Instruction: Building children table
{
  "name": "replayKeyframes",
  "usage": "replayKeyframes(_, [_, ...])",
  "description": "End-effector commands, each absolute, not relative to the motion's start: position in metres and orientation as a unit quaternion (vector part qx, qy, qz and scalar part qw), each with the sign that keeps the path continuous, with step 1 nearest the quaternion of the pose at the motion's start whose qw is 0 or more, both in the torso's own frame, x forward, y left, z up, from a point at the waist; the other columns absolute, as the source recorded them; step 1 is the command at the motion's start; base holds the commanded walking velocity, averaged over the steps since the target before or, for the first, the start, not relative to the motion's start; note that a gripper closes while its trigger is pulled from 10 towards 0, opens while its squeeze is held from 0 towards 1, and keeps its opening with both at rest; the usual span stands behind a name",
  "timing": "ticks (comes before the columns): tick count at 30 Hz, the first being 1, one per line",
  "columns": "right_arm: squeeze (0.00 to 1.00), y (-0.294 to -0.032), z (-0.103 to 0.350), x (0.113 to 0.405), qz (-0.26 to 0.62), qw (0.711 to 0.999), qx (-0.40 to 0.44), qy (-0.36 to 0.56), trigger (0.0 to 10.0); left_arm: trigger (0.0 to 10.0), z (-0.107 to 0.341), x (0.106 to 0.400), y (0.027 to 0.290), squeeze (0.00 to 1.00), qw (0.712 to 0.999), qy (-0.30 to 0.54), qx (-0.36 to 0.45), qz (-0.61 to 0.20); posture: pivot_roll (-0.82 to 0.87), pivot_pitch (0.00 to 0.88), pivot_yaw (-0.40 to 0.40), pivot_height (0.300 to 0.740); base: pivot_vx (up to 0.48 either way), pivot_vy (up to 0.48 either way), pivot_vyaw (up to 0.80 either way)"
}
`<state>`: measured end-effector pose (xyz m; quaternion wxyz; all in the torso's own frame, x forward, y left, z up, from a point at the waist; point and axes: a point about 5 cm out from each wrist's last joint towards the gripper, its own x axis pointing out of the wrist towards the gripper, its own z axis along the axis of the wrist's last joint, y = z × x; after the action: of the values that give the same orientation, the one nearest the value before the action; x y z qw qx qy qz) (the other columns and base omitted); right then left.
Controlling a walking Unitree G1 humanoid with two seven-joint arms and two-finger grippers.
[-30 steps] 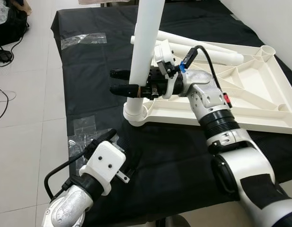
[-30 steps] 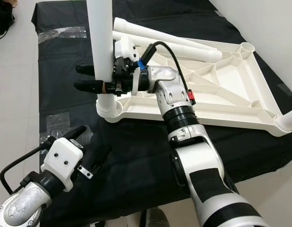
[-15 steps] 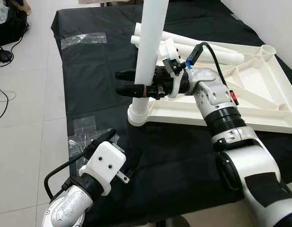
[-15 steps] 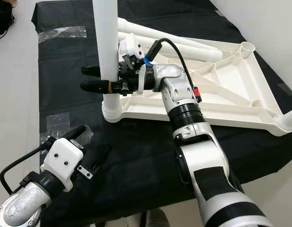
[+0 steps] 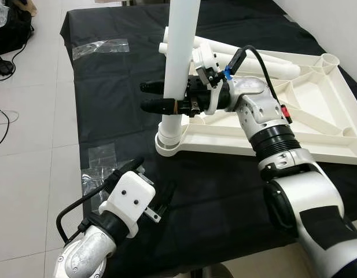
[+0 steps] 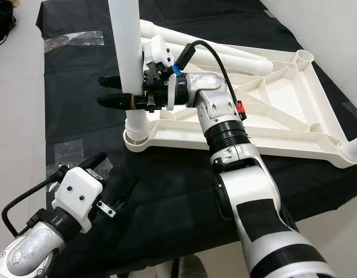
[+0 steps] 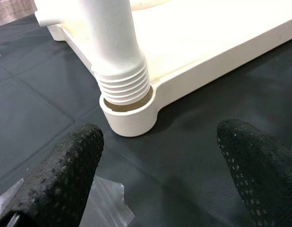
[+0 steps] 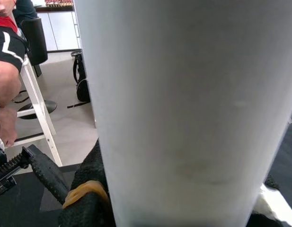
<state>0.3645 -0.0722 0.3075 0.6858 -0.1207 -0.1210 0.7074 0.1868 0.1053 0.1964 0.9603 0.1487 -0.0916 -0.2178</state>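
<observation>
Head views. Black cloth spread over a low surface on a tiled floor. Tabletop, white, upside down with ribs showing, lies toward the cloth's right edge. Socket is at the tabletop's near-left corner, well in from the cloth's left edge. Leg, white tube, stands nearly upright with its threaded end in the socket. Two spare legs lie on the far side of the tabletop. Right gripper: both fingers clamped across the leg, partway up. Left gripper: low over the cloth near its front-left corner, holding nothing. Clear tape near the far-left corner; more by the left gripper.

Left wrist view. Threads sit just above the socket rim, several turns exposed, so the leg looks only partly screwed in. Fingertips wide apart, nothing between them.

Right wrist view. The leg is close up, with a finger pressed against it. A seated person on a stool in the background.

Risks, as judged:
- Cross-threading, if the leg is turned while leaning off the socket's axis.
- Tabletop sliding or spinning on the cloth under torque, since the left gripper is not bracing it.
- Leg toppling if released before the threads bite.
- Grip slipping on the smooth tube.
</observation>
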Motion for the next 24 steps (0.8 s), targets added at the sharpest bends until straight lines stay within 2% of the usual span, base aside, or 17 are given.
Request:
replayKeyframes(1, [0.00, -0.075, 0.302, 0.364, 0.709, 0.685, -0.128, -0.111, 10.0, 10.0, 0.194, 0.185, 0.104, 0.00, 0.960, -0.082, 0.146, -0.223, 0.14, 0.257, -0.090, 0.740, 0.000, 0.000, 0.00])
replayKeyframes(10, [0.00, -0.079, 0.292, 0.362, 0.714, 0.683, -0.118, -0.101, 10.0, 10.0, 0.195, 0.187, 0.106, 0.00, 0.961, -0.083, 0.149, -0.220, 0.14, 0.260, -0.083, 0.740, 0.000, 0.000, 0.00])
replayKeyframes(17, [0.00, -0.067, 0.288, 0.358, 0.728, 0.669, -0.106, -0.104, 10.0, 10.0, 0.198, 0.189, 0.106, 0.00, 0.961, -0.088, 0.144, -0.218, 0.15, 0.264, -0.081, 0.740, 0.000, 0.000, 0.00])
replayKeyframes(24, [0.00, -0.056, 0.289, 0.360, 0.721, 0.676, -0.101, -0.111, 10.0, 10.0, 0.199, 0.188, 0.105, 0.00, 0.962, -0.090, 0.143, -0.215, 0.14, 0.265, -0.088, 0.740, 0.000, 0.000, 0.00])
